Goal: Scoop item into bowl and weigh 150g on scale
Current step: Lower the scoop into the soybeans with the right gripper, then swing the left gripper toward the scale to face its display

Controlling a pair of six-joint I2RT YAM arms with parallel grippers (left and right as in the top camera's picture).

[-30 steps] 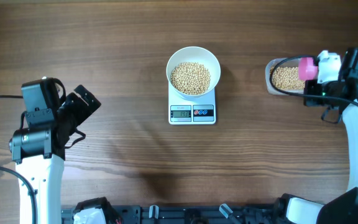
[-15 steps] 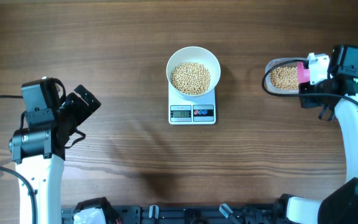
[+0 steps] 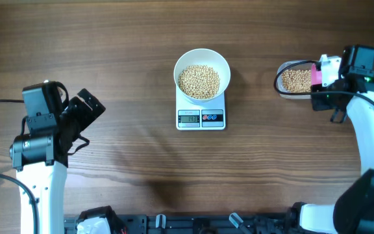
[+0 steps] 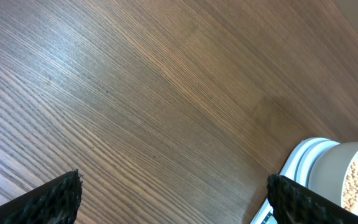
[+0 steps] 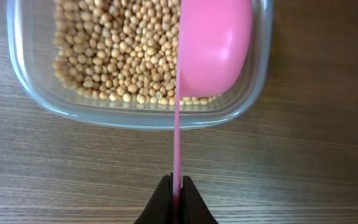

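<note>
The white bowl (image 3: 202,73) sits on the white scale (image 3: 201,117) at the table's middle, filled with beige beans (image 3: 199,80). The bowl's side (image 4: 353,180) also shows in the left wrist view. More beans (image 5: 117,50) lie in a clear plastic tub (image 5: 135,115) at the right. My right gripper (image 5: 176,183) is shut on the thin handle of a pink scoop (image 5: 213,46), whose head, turned on its side, hangs over the tub's right end. In the overhead view the scoop (image 3: 315,73) is at the tub's (image 3: 296,80) right end. My left gripper (image 4: 173,193) is open and empty over bare wood, far left of the scale.
The wooden table (image 3: 141,39) stretches all round the scale. A dark rail with fittings (image 3: 174,224) runs along the front edge. The left arm (image 3: 41,130) stands at the left side, with a cable trailing off to the left.
My right gripper has come down a little with the pink scoop, still at the tub's right end. The left arm, bowl and scale have not moved.
</note>
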